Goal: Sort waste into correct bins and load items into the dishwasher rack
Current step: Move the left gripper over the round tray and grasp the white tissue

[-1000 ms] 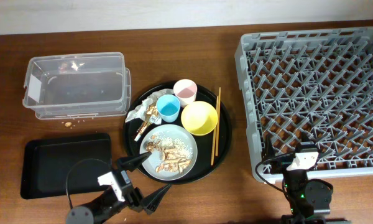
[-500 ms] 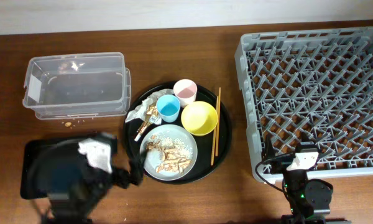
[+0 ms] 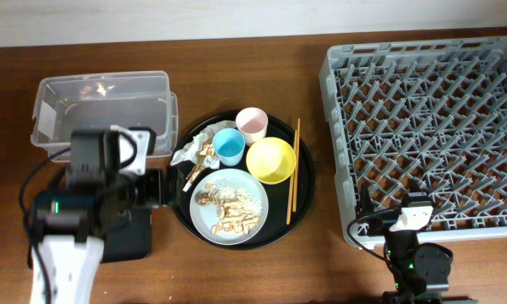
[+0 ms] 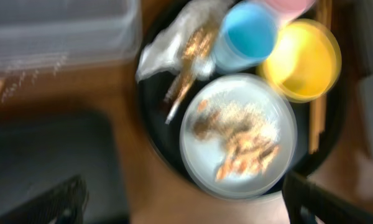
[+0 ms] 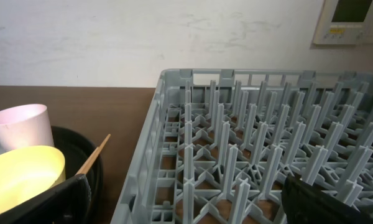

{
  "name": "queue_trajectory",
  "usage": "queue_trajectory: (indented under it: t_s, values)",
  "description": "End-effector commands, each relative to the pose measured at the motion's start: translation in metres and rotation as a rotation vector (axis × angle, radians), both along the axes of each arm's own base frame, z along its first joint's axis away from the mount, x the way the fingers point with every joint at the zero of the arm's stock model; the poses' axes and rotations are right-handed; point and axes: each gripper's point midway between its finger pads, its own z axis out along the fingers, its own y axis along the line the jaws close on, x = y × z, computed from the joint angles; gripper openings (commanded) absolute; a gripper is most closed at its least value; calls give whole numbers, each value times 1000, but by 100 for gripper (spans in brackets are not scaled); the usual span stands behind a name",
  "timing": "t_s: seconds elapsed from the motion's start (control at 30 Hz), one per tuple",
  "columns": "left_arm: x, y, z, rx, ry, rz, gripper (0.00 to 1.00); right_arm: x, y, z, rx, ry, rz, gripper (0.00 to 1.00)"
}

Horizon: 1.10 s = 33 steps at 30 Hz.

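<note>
On the round black tray [image 3: 300, 211] stand a pink cup [image 3: 253, 124], a blue cup [image 3: 229, 146], a yellow bowl [image 3: 271, 160] and a grey-blue plate [image 3: 255, 187] holding rice and brown scraps [image 4: 242, 140]. Chopsticks [image 3: 293, 169] lie to the right of the bowl. A crumpled napkin [image 3: 190, 152] with gold wrapper bits rests left of the blue cup. My left gripper [image 3: 156, 187] hovers open just left of the plate [image 4: 196, 171], nothing between its fingers [image 4: 62, 199]. My right gripper [image 5: 189, 208] stands open at the dishwasher rack's [image 3: 331, 127] near left corner.
The clear tub [image 3: 101, 78] sits at the back left with crumbs beside it. The shallow black tray [image 3: 128, 241] lies partly under my left arm. The rack's upright pegs [image 5: 267, 143] fill the right wrist view, with the pink cup [image 5: 22, 124] and bowl [image 5: 22, 174] at its left.
My left arm has swung left and back, over the black tray. The right arm has not moved.
</note>
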Motion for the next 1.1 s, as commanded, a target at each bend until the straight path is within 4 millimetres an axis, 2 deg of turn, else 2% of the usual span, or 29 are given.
queue_trajectory:
  t_s: [0.0,0.1,0.23,0.33,0.43,0.47,0.5,0.57,0.63,0.8,0.9,0.93,1.07]
  values:
    - [23,8,10,74,52,41,99,0,-3,-3,4,4,-16,99]
    - [35,-17,7,-50,65,-26,99,0,-3,-3,4,4,-16,99]
    - [39,-34,-5,-135,124,-68,99,0,-3,-3,4,4,-16,99]
    - [44,-36,-17,-136,155,-86,99,0,-3,-3,4,4,-16,99]
    - [62,-36,-18,-85,83,-170,97,0,-3,-3,4,4,-16,99]
    - [69,-33,-18,-57,58,-162,92,0,-3,-3,4,4,-16,99]
    - [78,-31,-18,-24,29,-154,82,0,-3,-3,4,4,-16,99]
    - [90,-29,-18,21,-14,-152,73,0,-3,-3,4,4,-16,99]
    - [105,-29,-18,77,-64,-153,72,0,-3,-3,4,4,-16,99]
    - [127,-46,-24,86,-117,-207,71,0,-3,-3,4,4,-16,99]
    - [133,-56,-46,113,-84,-275,70,0,-3,-3,4,4,-16,99]
    - [136,-59,-55,125,-70,-296,61,0,-3,-3,4,4,-16,99]
    - [149,-57,-71,153,-67,-285,57,0,-3,-3,4,4,-16,98]
